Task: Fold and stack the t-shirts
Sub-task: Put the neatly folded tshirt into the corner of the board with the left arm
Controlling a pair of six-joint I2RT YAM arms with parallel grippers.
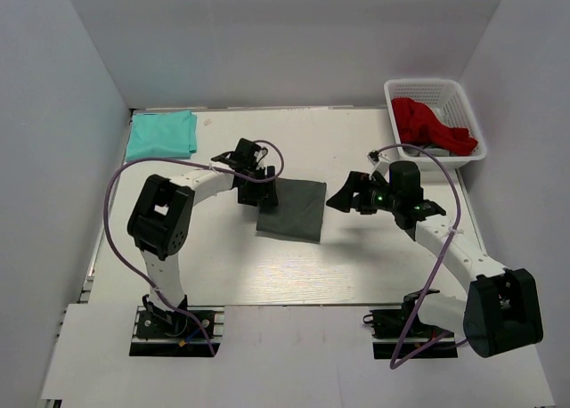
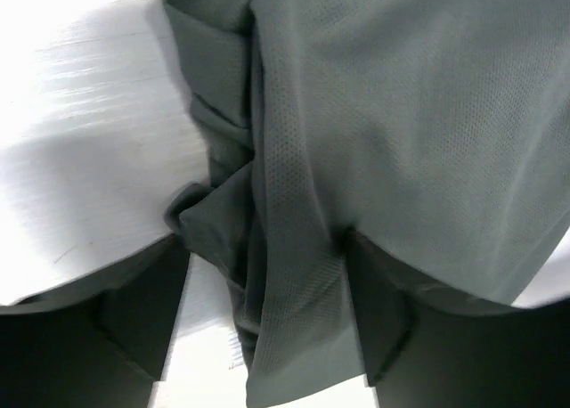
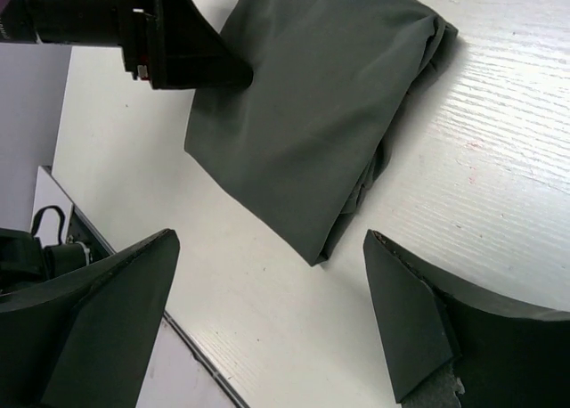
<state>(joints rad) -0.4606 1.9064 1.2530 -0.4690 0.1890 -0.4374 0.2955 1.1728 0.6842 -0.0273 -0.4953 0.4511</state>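
The dark grey t-shirt (image 1: 296, 210) lies folded into a rectangle at the middle of the table. My left gripper (image 1: 265, 195) is down at its left edge. In the left wrist view the left gripper (image 2: 267, 337) is open, its fingers straddling a bunched fold of the grey t-shirt (image 2: 401, 114); the cloth touches the right finger and bare table shows beside the left one. My right gripper (image 1: 344, 199) hovers open just right of the shirt. Its wrist view shows the right gripper (image 3: 270, 240) empty above the grey t-shirt's (image 3: 312, 96) near corner. The teal t-shirt (image 1: 161, 134) lies folded at the far left corner.
A white lattice basket (image 1: 427, 85) holding a red garment (image 1: 433, 126) stands at the far right corner. White walls close the table on three sides. The left arm's gripper (image 3: 191, 56) shows at the top left of the right wrist view.
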